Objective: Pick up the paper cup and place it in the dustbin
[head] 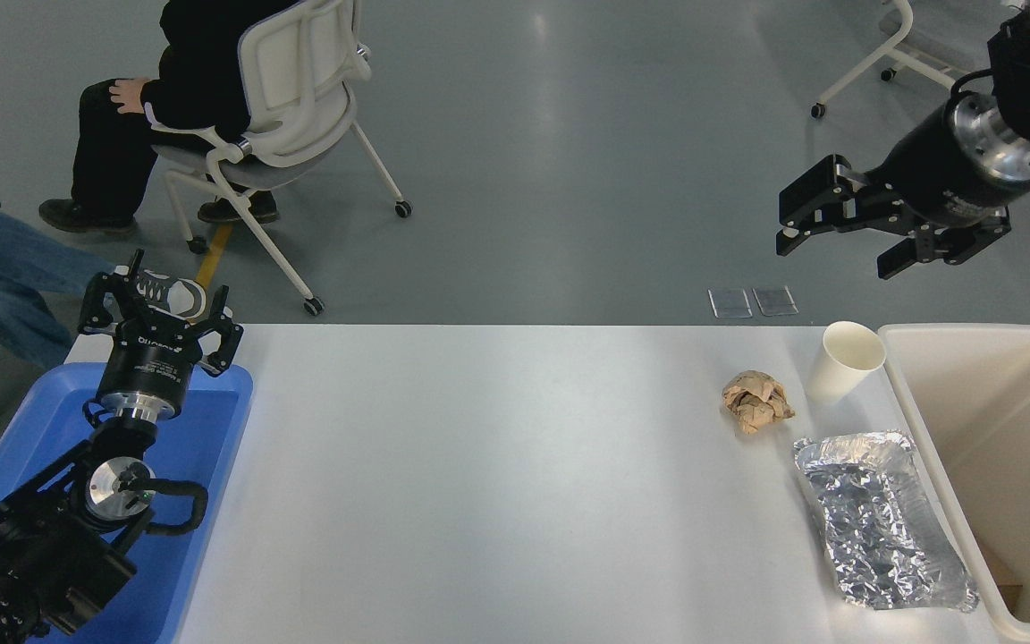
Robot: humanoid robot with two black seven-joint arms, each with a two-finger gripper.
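Observation:
The white paper cup [846,360] stands upright near the table's far right, just left of the cream dustbin [926,420]. My right gripper [837,246] hangs open high above the cup, beyond the table's far edge, holding nothing. At the lower left my left gripper [160,313] is parked open over the blue tray [211,429].
A crumpled brown paper ball [755,401] lies left of the cup. In front of the cup, along the bin's left wall, lies a crinkled foil tray [882,519]. A person sits on a white chair [291,80] past the far left of the table.

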